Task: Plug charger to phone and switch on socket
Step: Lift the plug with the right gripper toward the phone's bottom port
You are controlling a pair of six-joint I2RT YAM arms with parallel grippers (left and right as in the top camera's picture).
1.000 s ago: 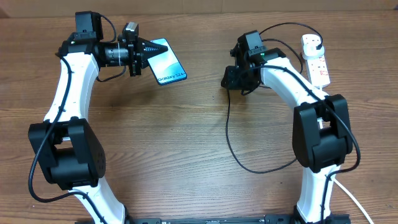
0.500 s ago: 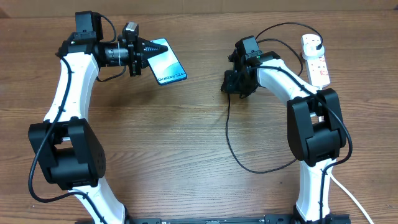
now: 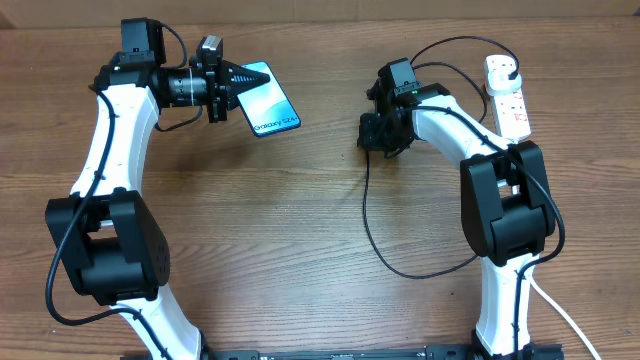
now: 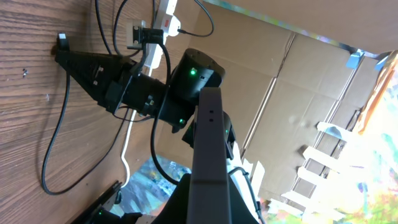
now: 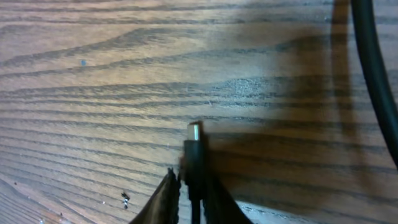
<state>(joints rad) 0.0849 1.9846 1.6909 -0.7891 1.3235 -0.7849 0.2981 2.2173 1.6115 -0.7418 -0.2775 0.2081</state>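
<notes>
My left gripper (image 3: pixel 238 78) is shut on the upper left end of the phone (image 3: pixel 267 102) and holds it off the table, its blue screen reading "Galaxy S24". In the left wrist view the phone (image 4: pixel 208 143) shows edge-on as a grey bar. My right gripper (image 3: pixel 372 131) is shut on the charger's connector end, low over the table right of the phone. In the right wrist view the small connector tip (image 5: pixel 194 133) sticks out between the fingers (image 5: pixel 163 196). The black cable (image 3: pixel 366 215) loops toward the front. The white socket (image 3: pixel 510 98) lies at the far right with a black plug (image 3: pixel 504 67) in it.
Brown cardboard walls stand behind the table. A white cord (image 3: pixel 562 318) runs off the front right beside the right arm's base. The left arm's base (image 3: pixel 238 353) stands at the front left. A thick black cable (image 5: pixel 373 68) crosses the right wrist view's right side.
My right arm has lowered slightly with the connector still in its jaws. My left gripper and the phone have not moved.
</notes>
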